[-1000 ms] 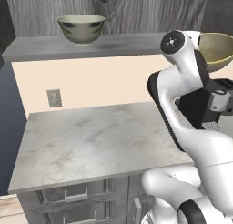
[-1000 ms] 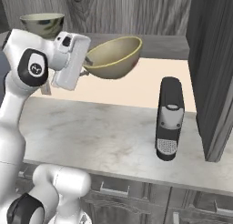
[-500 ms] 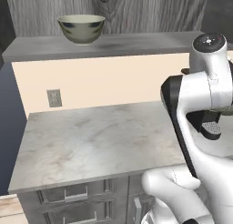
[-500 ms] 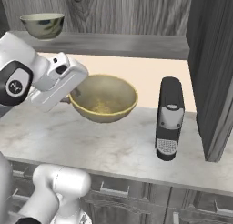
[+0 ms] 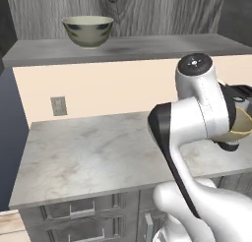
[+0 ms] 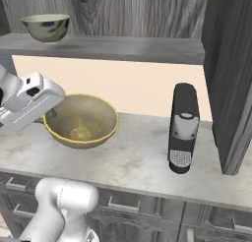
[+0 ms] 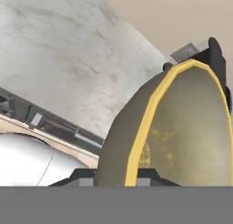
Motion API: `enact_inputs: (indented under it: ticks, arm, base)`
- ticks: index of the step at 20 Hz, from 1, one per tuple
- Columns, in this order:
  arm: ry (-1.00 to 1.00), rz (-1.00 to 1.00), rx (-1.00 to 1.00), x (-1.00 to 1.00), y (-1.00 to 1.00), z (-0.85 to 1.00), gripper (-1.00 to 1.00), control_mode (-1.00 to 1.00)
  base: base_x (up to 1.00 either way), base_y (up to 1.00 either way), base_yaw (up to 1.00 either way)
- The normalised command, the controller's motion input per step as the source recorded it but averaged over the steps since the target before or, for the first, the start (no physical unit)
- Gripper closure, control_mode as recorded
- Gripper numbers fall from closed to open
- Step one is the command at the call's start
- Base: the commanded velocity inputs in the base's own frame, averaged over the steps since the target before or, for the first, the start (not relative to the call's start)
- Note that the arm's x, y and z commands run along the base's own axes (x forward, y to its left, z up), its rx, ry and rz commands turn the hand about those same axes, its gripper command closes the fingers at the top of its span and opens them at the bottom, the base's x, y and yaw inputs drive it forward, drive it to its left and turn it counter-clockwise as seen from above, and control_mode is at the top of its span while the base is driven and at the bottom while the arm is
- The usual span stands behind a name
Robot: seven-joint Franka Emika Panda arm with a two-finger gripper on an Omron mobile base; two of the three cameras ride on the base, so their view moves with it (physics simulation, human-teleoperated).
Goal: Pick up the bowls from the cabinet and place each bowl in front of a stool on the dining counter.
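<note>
My gripper is shut on the near rim of the tan-olive bowl with the golden rim, holding it upright just above the marble drawer counter. In the hand view the bowl rises edge-on from between my fingertips. A sliver of it peeks past my arm in the left base view. The patterned grey-white bowl stands on the cabinet shelf, at its left end. The stool and the dining counter are out of view.
A black coffee machine stands on the drawer counter to the right of the held bowl. The tall dark cabinet door rises at the far right. A wall outlet sits on the beige backsplash. Drawers run below the counter.
The arm has brought the tan bowl down from shelf height to just above the drawer counter, drawing it back from the cabinet. The patterned bowl has stayed on the shelf.
</note>
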Motion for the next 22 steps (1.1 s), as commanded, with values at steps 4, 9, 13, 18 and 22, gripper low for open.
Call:
enact_inputs:
  ticks: [4, 9, 13, 18, 22]
  arm:
    - [0.00, 0.25, -0.20, 0.05, 0.31, -0.47, 1.00, -1.00]
    - [-0.01, 0.00, 0.16, -0.03, 0.26, -0.43, 1.00, -1.00]
    - [0.00, -0.01, 0.06, 0.00, 0.03, -0.19, 1.00, -1.00]
    - [0.06, 0.00, -0.01, 0.00, 0.06, -0.07, 1.00, -1.00]
    - [0.00, 0.00, 0.00, 0.00, 0.00, 0.00, 1.00, -1.00]
  base:
    - [0.00, 0.00, 0.00]
    - [0.00, 0.00, 0.00]
    - [0.00, 0.00, 0.00]
    - [0.00, 0.00, 0.00]
    - [0.00, 0.00, 0.00]
